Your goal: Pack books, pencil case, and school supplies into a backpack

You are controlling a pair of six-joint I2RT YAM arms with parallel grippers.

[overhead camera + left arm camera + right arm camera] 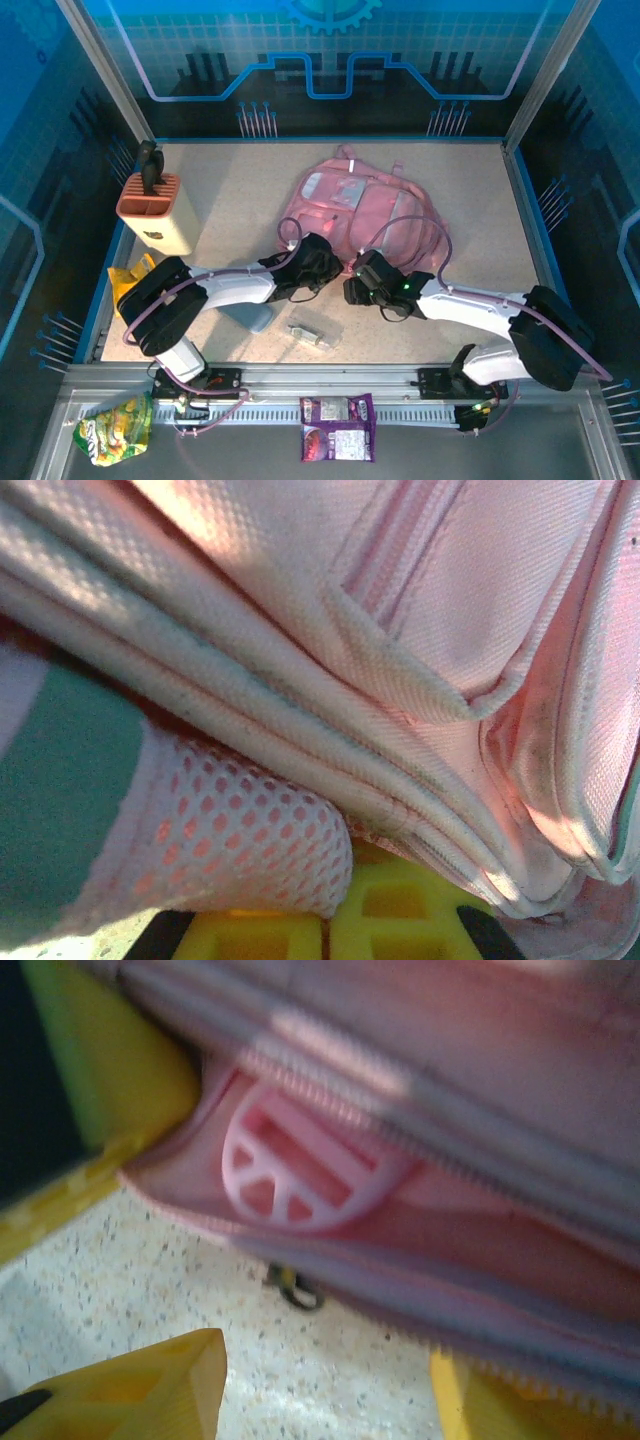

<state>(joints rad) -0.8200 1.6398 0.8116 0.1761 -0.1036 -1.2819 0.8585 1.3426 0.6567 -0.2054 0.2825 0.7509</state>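
The pink backpack (375, 205) lies flat in the middle of the table. My left gripper (320, 262) is at its near left edge. In the left wrist view its yellow fingers (400, 920) meet under the backpack's mesh and piped seams (330, 710), shut on the fabric, tips hidden. My right gripper (358, 280) is at the near edge too, open (325, 1360), facing a zipped seam, a pink plastic piece like a protractor and a small dark zip ring (295, 1288). The grey-blue pencil case (252, 316) lies half under my left arm. The clear silvery item (310, 335) lies beside it. A yellow book corner (135, 272) shows behind the left arm.
A beige, orange-topped block (157, 210) stands at the back left. On the metal front ledge lie a yellow foil snack bag (115, 428) and purple snack packets (338, 428). Bare tabletop (220, 190) stretches left of the backpack.
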